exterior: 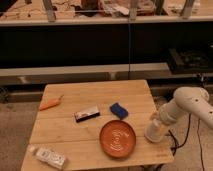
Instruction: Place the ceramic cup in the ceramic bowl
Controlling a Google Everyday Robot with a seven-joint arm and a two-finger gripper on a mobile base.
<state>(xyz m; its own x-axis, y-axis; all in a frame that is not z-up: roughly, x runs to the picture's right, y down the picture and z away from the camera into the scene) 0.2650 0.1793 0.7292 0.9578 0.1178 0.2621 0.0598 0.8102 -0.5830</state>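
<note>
White hand (159, 119) at ceramic cup (153, 133)

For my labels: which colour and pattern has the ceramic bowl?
The bowl is orange-red with a pale central swirl, camera view; gripper at the ceramic cup.

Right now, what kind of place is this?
Probably a robot lab: a wooden table, a cable-cluttered bench behind, and the gripper at the ceramic cup by the table's edge.

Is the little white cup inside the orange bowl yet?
No. The small white ceramic cup sits beside the wide orange bowl, at the gripper.
</note>
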